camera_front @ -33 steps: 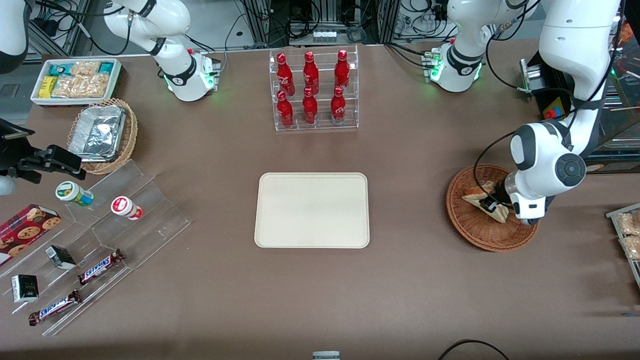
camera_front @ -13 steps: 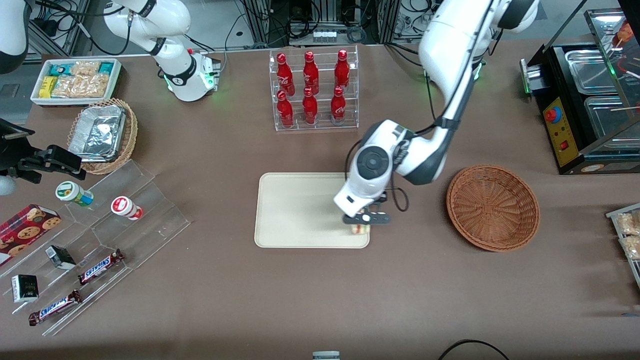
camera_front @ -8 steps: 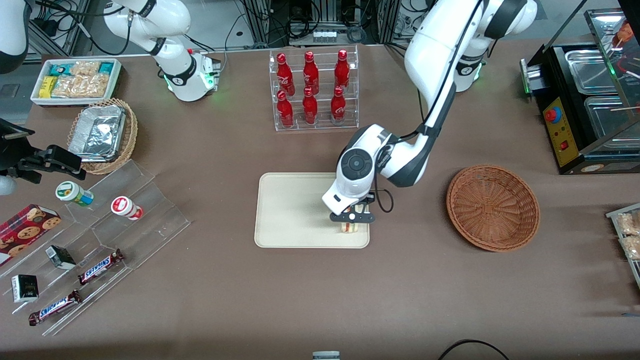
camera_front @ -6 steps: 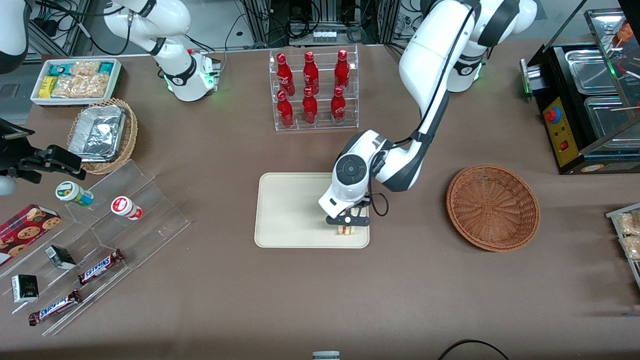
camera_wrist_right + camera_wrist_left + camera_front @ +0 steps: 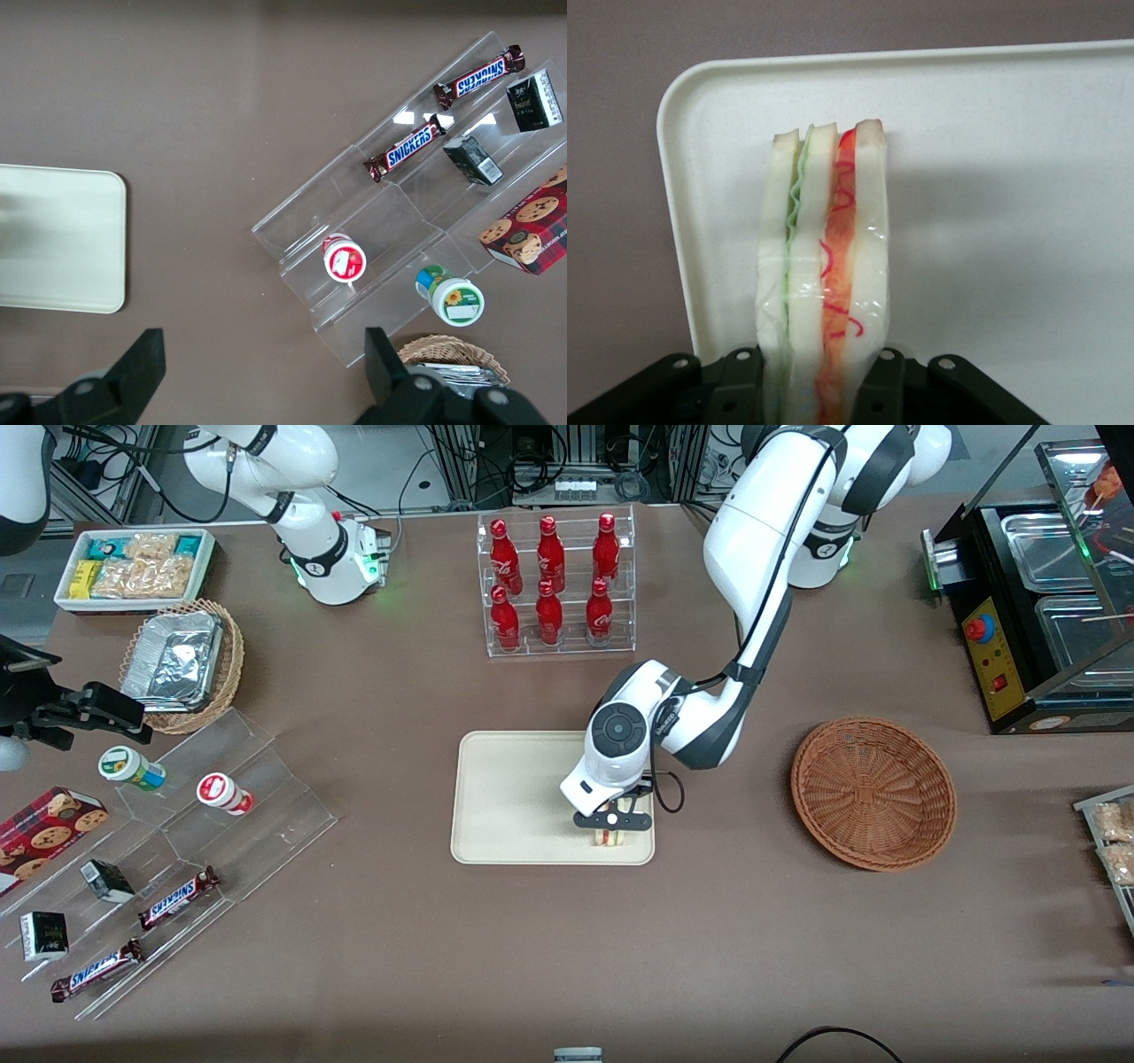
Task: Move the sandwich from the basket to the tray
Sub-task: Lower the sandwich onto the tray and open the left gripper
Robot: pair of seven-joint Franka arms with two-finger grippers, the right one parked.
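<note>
We are holding the tool (image 5: 609,825) low over the tray (image 5: 514,797), at the tray's corner nearest the front camera and toward the working arm's end of the table. The tool's fingers (image 5: 749,385) are pinching the sandwich (image 5: 824,283) by its bread faces, one finger on each side. In the left wrist view the sandwich is standing on edge, its cut side facing the camera, with green filling running between the pale slices beside one finger and red filling beside the other. A clear wrap is glinting over the bread. We are seeing the sandwich (image 5: 608,837) in the front view as a small pale wedge poking out under the tool, inside the tray's rim and near the rounded corner. We cannot tell whether its lower edge is touching the tray floor.

The wicker basket (image 5: 873,793) is sitting well apart from the tray, toward the working arm's end of the table. A clear rack of red cola bottles (image 5: 554,584) is standing farther from the front camera than the tray. Toward the parked arm's end, two Snickers bars (image 5: 133,930) are lying on a clear stepped stand (image 5: 213,797).
</note>
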